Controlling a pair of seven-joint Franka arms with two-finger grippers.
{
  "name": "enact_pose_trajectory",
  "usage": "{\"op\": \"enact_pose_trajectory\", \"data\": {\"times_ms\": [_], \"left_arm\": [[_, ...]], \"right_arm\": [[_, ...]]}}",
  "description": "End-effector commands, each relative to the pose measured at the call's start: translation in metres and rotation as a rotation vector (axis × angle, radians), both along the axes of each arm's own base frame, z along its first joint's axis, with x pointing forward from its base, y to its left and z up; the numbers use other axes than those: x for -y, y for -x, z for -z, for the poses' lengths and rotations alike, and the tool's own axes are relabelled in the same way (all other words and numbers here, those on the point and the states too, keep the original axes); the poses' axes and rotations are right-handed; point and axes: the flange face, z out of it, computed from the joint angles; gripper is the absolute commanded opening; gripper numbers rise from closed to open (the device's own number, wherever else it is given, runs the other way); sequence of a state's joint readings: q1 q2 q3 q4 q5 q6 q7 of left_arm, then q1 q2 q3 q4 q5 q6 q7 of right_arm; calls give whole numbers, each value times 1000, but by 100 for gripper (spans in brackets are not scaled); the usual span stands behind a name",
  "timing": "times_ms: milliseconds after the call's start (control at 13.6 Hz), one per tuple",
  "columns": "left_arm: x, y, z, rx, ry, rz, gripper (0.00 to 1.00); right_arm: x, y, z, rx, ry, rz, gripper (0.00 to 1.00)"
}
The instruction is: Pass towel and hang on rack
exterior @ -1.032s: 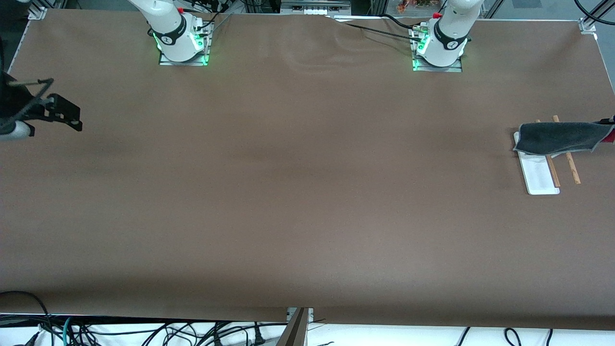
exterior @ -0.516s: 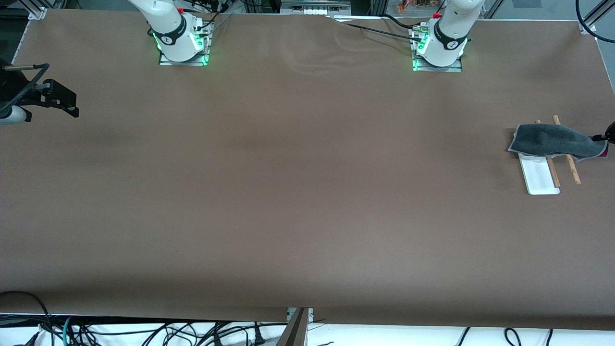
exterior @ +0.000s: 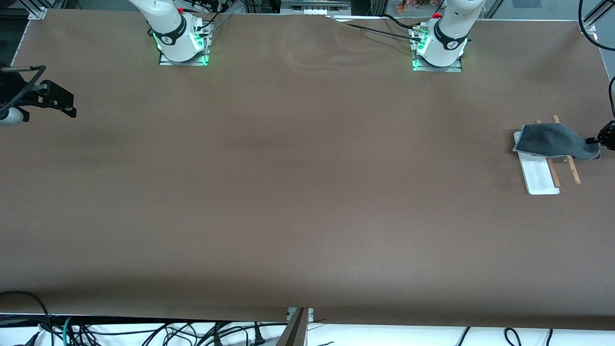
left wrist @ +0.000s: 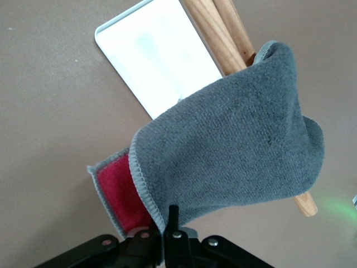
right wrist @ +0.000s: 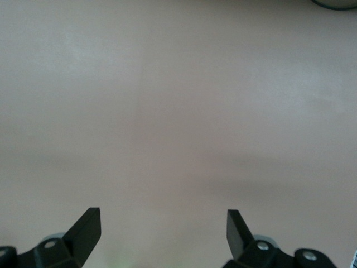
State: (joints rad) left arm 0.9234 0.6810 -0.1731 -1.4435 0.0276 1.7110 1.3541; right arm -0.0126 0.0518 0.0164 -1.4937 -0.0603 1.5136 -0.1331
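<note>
A dark grey towel point(exterior: 552, 140) lies draped over the two wooden rods of the rack point(exterior: 538, 175), which stands on the brown tabletop point(exterior: 307, 192) at the left arm's end. The cloth covers the part of the rods farther from the front camera, while their nearer ends and most of the rack's flat white base show bare below it. The left end effector point(exterior: 593, 140) sits just beside the rack, at the towel's corner away from the base, its fingers nearly pressed together with the stitched edge of the cloth between their tips. From the left wrist camera the towel point(left wrist: 234, 151) folds over a rod of the rack point(left wrist: 167, 61), and a red underside shows at the turned-up corner by the left end effector point(left wrist: 172, 223). Well apart from the rack, the right end effector point(exterior: 60, 103) waits over the tabletop at the right arm's end; in its own wrist view the right end effector point(right wrist: 163, 229) has its fingers spread wide over bare tabletop point(right wrist: 178, 111), holding nothing.
</note>
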Motion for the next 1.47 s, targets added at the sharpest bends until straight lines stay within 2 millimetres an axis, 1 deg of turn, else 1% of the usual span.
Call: {"op": "enact_pose_trajectory", "data": {"times_ms": [0,221,295,368,516,663,737,811,884,958,1032,1105,1179,1253,1326,1400], "left_arm": [[-4,-6,-15,13,-28,21,100],[-5,-16,-39,38,-58,29,100],[-1,-20,-52,49,-67,36,100],[5,-24,-74,57,-87,41,100],[35,-42,-117,61,-124,49,100],[83,-60,-160,18,-155,7,100],[235,-107,-239,-46,-260,-102,100],[272,-116,-251,-47,-288,-131,100],[298,-120,-258,-57,-306,-160,100],[308,-120,-260,-72,-305,-182,100],[314,-121,-260,-78,-300,-189,100],[326,-124,-261,-78,-301,-191,100],[342,-127,-262,-80,-305,-206,100],[357,-129,-268,-77,-319,-246,100],[383,-129,-274,-73,-338,-274,100],[404,-131,-277,-69,-350,-294,100]], "right_arm": [[5,10,-2,-45,-6,-4,100],[4,14,-5,-54,-3,11,100],[5,15,-5,-57,-3,14,100],[6,16,-5,-61,-3,17,100],[6,16,-5,-61,-3,17,100],[7,14,-8,-43,4,17,100],[4,-13,14,8,4,4,100],[2,-16,16,16,-1,1,100],[-1,-17,16,16,-8,-4,100],[-4,-17,17,16,-8,-9,100],[-6,-16,17,12,-7,-15,100],[-8,-17,19,7,-9,-20,100],[-10,-17,21,1,-9,-25,100],[-12,-20,27,-10,-7,-31,100],[-13,-21,29,-15,-8,-31,100],[-12,-21,29,-13,-6,-30,100]]}}
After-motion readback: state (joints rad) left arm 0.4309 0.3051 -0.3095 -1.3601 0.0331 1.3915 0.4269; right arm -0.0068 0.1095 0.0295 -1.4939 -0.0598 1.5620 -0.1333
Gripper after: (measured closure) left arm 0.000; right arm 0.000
